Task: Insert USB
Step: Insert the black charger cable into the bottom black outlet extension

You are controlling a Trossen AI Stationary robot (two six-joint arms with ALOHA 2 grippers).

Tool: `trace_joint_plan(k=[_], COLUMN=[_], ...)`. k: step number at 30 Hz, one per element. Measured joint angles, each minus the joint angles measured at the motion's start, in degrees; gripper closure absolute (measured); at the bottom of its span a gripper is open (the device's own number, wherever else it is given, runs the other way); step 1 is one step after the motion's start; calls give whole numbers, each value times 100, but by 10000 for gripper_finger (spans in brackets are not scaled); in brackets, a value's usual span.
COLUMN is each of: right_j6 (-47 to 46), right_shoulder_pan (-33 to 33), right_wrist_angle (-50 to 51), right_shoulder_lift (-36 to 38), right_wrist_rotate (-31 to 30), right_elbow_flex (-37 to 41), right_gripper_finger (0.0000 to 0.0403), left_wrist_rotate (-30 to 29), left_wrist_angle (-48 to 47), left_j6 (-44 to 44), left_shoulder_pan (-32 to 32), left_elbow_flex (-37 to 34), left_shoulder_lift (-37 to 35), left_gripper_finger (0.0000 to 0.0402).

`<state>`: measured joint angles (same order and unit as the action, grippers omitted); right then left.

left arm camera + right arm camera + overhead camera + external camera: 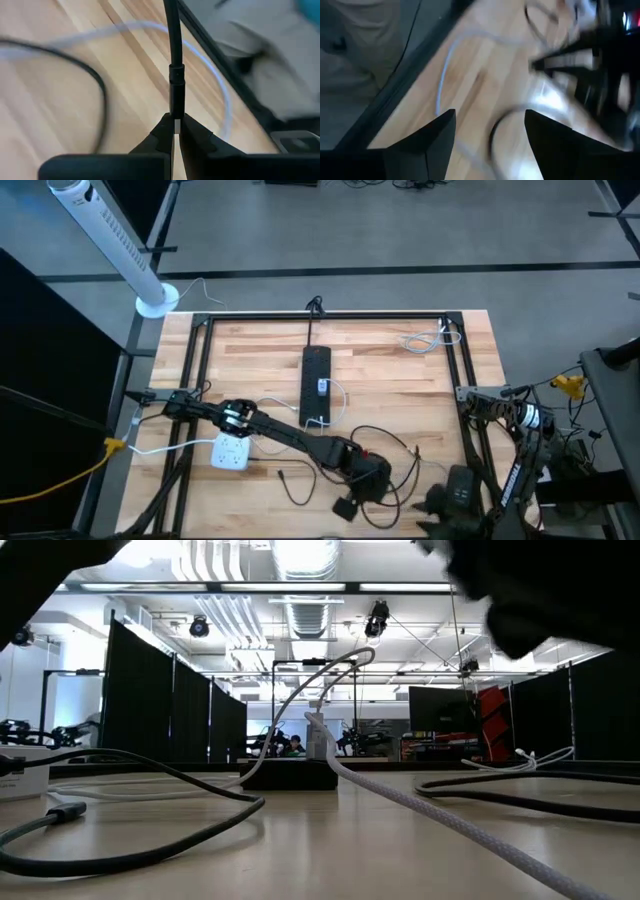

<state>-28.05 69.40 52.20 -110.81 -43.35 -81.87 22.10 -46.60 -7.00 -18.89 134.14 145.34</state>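
Observation:
My left gripper (372,480) is near the table's front edge, right of centre, shut on a black USB plug (176,92). The plug's black cable (172,30) runs straight on away from the fingers. In the left wrist view my left gripper (176,121) hangs above the wooden tabletop. A black power strip (316,385) lies flat at the table's middle with a white charger (322,387) plugged into it. My right gripper (437,502) stands open at the front right. In its own wrist view my right gripper (490,125) has only table and blurred cables between the fingers. My left gripper pinches the plug's light metal end (176,126) between its two fingertips. The black plug body sticks out beyond the fingers in line with them, the cable leading on away. The plug is clear of the table.
A white multi-socket block (230,452) lies at the front left under my left arm. Loose black cables (395,445) loop over the front of the table. A white cable (425,340) is coiled at the far right corner. A black frame (320,315) edges the table.

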Motion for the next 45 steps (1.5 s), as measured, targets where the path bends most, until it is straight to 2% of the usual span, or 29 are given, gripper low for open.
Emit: trace_joint_plan(k=[5,9,15,18,21,24,31,33,45], right_j6=[2335,3857,5059,5473,5722,5585,5263,5246,5249], right_shoulder_pan=[-537,-829,-1050,-1065,-1076,-1090,-1083,-1081,-1107], right_wrist_angle=[-711,-1053,-1105,-1118,-1127,-1130,-1079,-1070,-1053], right_shoulder_lift=[-115,-163,-214,-360,-507,-644,-708,-708,-708], right_wrist_rotate=[-19,-132,-192,-495,-632,-819,-1198,-1200,-1227], right_elbow_flex=[-257,-363,-365,-365,-380,-380,-382,-382,-387], right_gripper_finger=[191,192,198,207,221,249,378,395,340], left_wrist_rotate=[912,1221,1362,1362,1360,1360,1358,1358,1345], left_wrist_angle=[-214,-317,-386,-387,-388,-377,-377,-376,-374], left_j6=[116,159,193,205,217,262,310,325,334], left_shoulder_pan=[146,183,183,186,192,192,192,192,192], left_elbow_flex=[-82,-80,-82,-82,-82,-82,-82,-82,-82], left_shoulder_lift=[-7,-9,-9,-9,-9,-9,-8,-9,-6], left_gripper_finger=[397,397,397,397,397,397,397,397,397])
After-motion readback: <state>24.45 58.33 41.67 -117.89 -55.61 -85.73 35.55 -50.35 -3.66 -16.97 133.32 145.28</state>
